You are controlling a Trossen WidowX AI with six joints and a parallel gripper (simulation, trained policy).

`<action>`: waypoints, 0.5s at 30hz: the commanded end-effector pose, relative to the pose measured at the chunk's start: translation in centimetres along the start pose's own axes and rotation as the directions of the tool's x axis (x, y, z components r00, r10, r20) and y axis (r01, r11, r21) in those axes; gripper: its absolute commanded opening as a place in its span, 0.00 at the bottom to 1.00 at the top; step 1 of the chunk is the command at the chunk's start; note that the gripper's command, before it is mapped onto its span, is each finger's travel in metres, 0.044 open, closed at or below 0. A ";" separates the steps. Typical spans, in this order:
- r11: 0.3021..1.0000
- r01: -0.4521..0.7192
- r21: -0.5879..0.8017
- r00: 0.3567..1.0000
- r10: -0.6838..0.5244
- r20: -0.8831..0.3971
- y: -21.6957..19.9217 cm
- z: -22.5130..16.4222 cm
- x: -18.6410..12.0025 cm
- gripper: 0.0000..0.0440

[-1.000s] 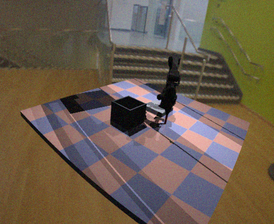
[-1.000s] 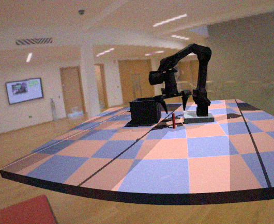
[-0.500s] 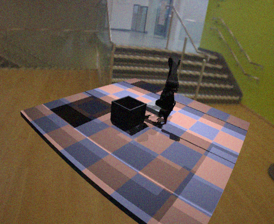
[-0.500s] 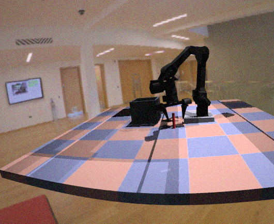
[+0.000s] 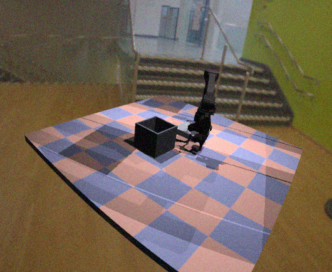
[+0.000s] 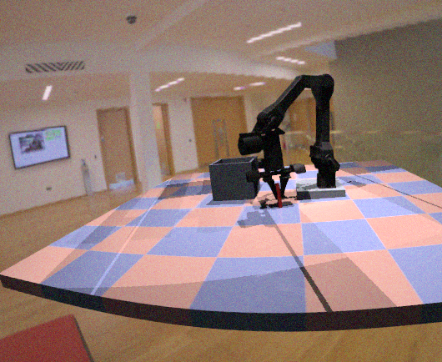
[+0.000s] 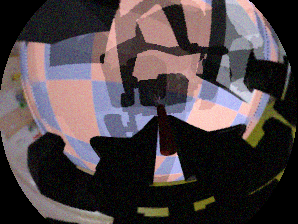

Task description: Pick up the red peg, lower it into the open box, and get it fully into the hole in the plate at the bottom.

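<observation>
Peg point(image 5: 200, 150) point(image 6: 278, 197) point(image 7: 166, 137), red, near upright at table-top level point(image 5: 173, 200) point(image 6: 188, 267) point(image 7: 70, 100), beside open box point(image 5: 155, 142) point(image 6: 233, 181) point(image 7: 65, 20), outside it. Gripper point(image 5: 196, 151) point(image 6: 278, 197) point(image 7: 162, 118) drawn nearly together, peg pinched between fingertips by the look of the wrist view. Mostly hidden in the top view.

Step in hand, as judged: securing the grip, then lifting. Best done with full squeeze before any rise, peg centred on the pads and kept upright. Then straight up, clear of the box rim before any sideways travel. No hurry off the table: thin peg, likely to pivot or slip if caught off-centre. Keep wrist angle steady, since any lean now would probably spoil entry into the hole later. Box wall close by, so watch for a finger bump.

Counts: one red peg, one box, one arm point(image 5: 208, 94) point(image 6: 323, 117), one gripper with two fingers. One grey plate, by the arm base. Hole: not visible, no count possible. Insertion not yet begun.
</observation>
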State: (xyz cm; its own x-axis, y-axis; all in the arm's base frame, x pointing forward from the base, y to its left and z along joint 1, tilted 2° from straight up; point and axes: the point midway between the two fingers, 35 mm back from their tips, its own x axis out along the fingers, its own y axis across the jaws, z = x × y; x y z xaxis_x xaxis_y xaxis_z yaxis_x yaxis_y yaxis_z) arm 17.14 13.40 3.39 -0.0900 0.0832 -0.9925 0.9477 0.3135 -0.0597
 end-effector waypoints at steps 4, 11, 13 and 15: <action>0.998 -0.065 -0.001 0.997 0.064 -0.049 1.3 -0.7 -1.6 0.00; 0.990 -0.141 0.001 0.986 0.140 -0.093 2.3 -1.3 -4.1 0.00; 0.987 -0.164 -0.001 0.982 0.163 -0.101 2.6 -1.3 -5.0 0.00; 0.982 -0.187 -0.004 0.977 0.185 -0.106 2.9 -1.3 -5.9 0.00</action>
State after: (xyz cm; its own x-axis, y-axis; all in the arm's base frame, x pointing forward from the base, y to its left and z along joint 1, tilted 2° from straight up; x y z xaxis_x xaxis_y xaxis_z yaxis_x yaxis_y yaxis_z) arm 19.42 14.92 7.81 0.0226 0.2139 -0.9766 0.9510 0.2967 0.0870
